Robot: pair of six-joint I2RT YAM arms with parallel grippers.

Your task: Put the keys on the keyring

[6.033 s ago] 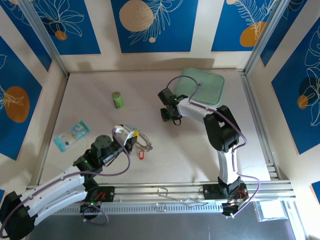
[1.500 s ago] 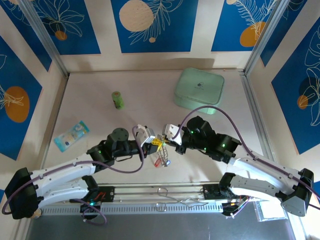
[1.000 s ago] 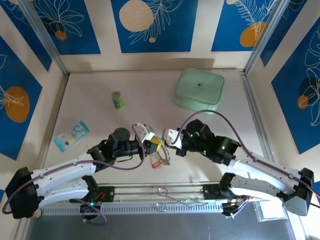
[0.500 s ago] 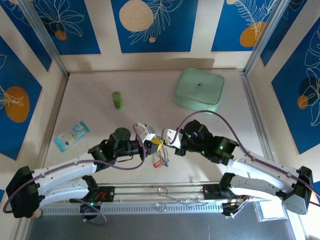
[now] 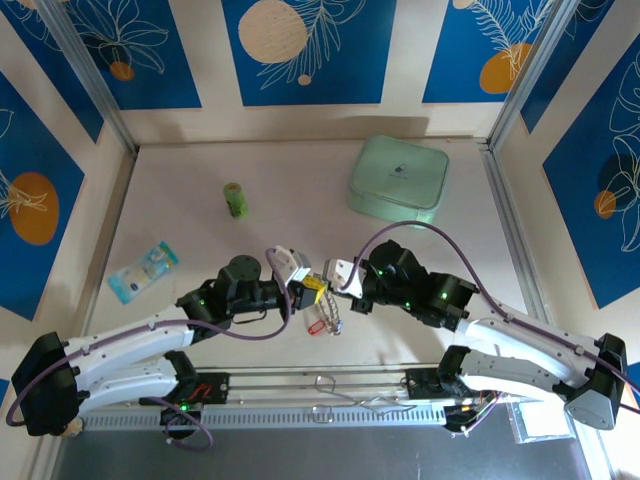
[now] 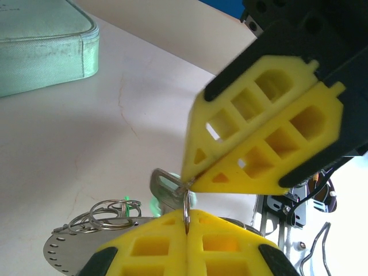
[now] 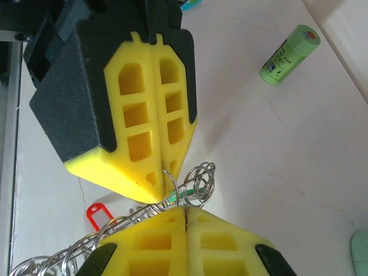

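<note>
My left gripper (image 5: pixel 312 284) and right gripper (image 5: pixel 332 277) meet tip to tip above the table's front middle. The left gripper (image 6: pixel 187 215) is shut on a small wire ring of the keyring (image 5: pixel 330 315), which hangs below it with a red-tagged key (image 5: pixel 314 326). The right gripper (image 7: pixel 186 211) is shut on a silver key (image 6: pixel 164 187) with a green tag behind it, pressed against that small ring. The keyring's coiled loops (image 7: pixel 198 181) and red tag (image 7: pixel 100 215) hang below the two sets of fingers.
A mint-green box (image 5: pixel 398 180) stands at the back right. A green bottle (image 5: pixel 235 200) stands at the back left, and a blue packet (image 5: pixel 143 270) lies on the left. The aluminium rail (image 5: pixel 330 385) runs along the near edge.
Since six seconds ago the right gripper has come from the mint box to meet the left gripper, which lifted the keyring. Over the last second both hold still; the hanging bunch sways slightly.
</note>
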